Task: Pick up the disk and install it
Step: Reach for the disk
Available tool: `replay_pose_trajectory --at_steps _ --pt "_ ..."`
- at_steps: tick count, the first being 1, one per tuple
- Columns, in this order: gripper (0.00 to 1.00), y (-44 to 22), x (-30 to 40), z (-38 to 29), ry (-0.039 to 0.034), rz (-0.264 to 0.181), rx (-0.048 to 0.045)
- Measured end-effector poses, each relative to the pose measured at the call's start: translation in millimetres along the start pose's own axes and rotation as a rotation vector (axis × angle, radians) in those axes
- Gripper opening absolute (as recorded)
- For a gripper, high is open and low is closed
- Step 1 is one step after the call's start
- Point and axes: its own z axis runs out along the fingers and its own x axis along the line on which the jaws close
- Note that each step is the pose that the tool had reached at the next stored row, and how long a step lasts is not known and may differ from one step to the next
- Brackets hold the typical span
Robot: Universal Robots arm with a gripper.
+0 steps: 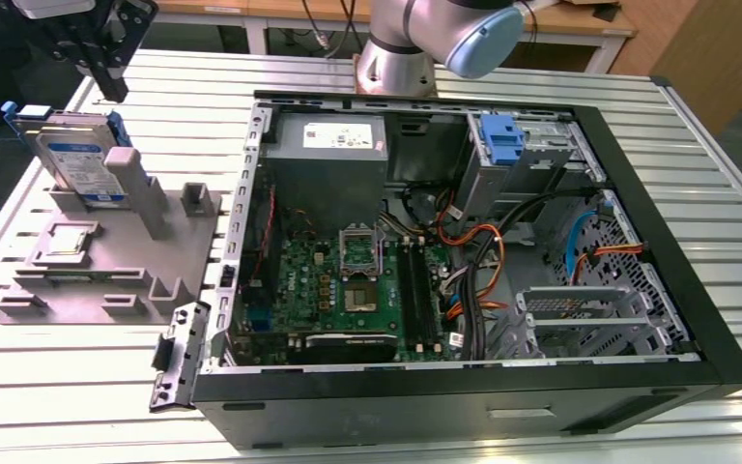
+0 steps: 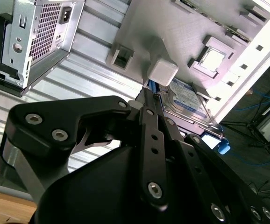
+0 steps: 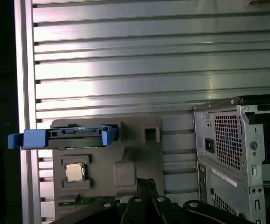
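**End effector closed above the disk in its holder**

Exterior view: the end effector (image 1: pixel 111 87) hangs closed and empty just above the disk (image 1: pixel 81 159), apart from it. The disk stands on edge, tilted, in a grey holder (image 1: pixel 113 261) on the slatted desk (image 1: pixel 190 77), at the exterior view's left of the open PC case (image 1: pixel 680 319). Its blue-and-white label faces the camera; the print cannot be made out. A chip (image 1: pixel 65 242) lies flat in the holder, near the disk. Inside the case, a white sticker marks the power supply (image 1: pixel 332 135), and a bare blue bracket (image 1: pixel 506 140) stands in the drive bay.

Second wrist view: the end effector (image 2: pixel 146 93) points at the upper edge of the disk (image 2: pixel 188 100), whose label shows beside a holder post. The chip (image 2: pixel 214 58) sits beyond.

First wrist view: the disk (image 3: pixel 65 135) appears edge-on, its blue rails sticking out at both ends. The chip (image 3: pixel 74 171) lies between it and the end effector (image 3: pixel 146 183).
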Motion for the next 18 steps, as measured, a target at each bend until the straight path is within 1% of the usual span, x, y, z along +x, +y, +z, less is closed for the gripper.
replay_pose_trajectory --at_steps 8,18 --pt "0.1 -0.2 3.2 0.4 0.0009 0.0 0.0001" --pt "0.1 -0.3 5.1 0.4 0.001 0.0 0.0001"
